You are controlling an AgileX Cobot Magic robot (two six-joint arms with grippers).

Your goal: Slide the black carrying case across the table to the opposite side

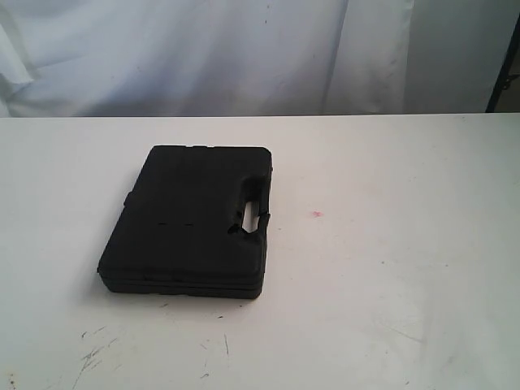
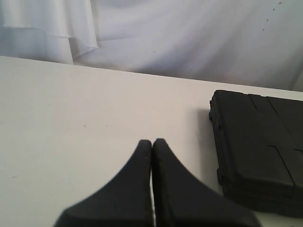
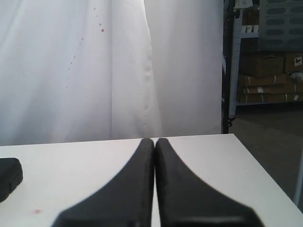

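A: What does the left gripper (image 2: 152,142) look like?
B: Two black fingers (image 2: 123,194) pressed flat together, tips touching, gripping only each other.
A: And the right gripper (image 3: 155,140)?
B: Same pose: black fingers (image 3: 189,189) closed tip to tip, tapering to a narrow point.

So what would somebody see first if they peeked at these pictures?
The big black case, lying flat left of the middle of the white table, handle slot toward the tiny red speck. Up close in the wrist views, the left gripper and right gripper have their jaws pressed shut, holding nothing.
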